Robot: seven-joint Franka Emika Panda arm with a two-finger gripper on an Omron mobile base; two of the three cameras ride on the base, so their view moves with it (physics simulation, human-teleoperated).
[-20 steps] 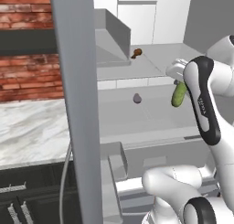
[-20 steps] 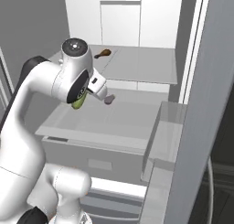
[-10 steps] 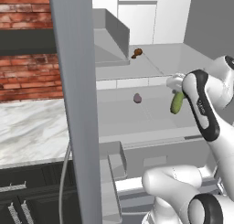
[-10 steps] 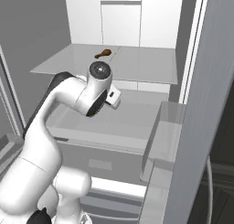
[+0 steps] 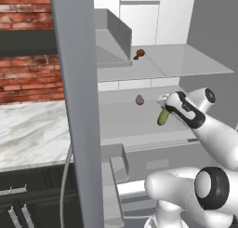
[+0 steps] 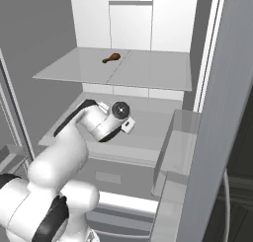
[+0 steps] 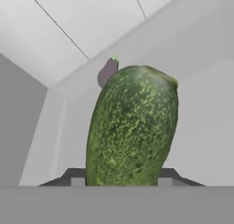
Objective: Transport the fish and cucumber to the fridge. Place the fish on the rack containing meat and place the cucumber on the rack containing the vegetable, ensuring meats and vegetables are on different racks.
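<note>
My gripper is shut on the stubby green cucumber, holding it just above the fridge's lower shelf. In the hand view the cucumber stands large between the dark fingertips, with the purplish vegetable right behind it. That bulb lies on the lower shelf, a little left of the cucumber. The brown meat rests on the higher rack; it also shows from the right. My arm reaches into the white fridge interior. The fish is out of view.
The grey left fridge door stands edge-on beside the arm, with a door bin low down. On the other side, the right door carries a bin. A marble counter and brick wall lie left.
The arm has carried the cucumber down and deeper into the fridge, from level with the upper shelf's front to just over the lower shelf near the bulb.
</note>
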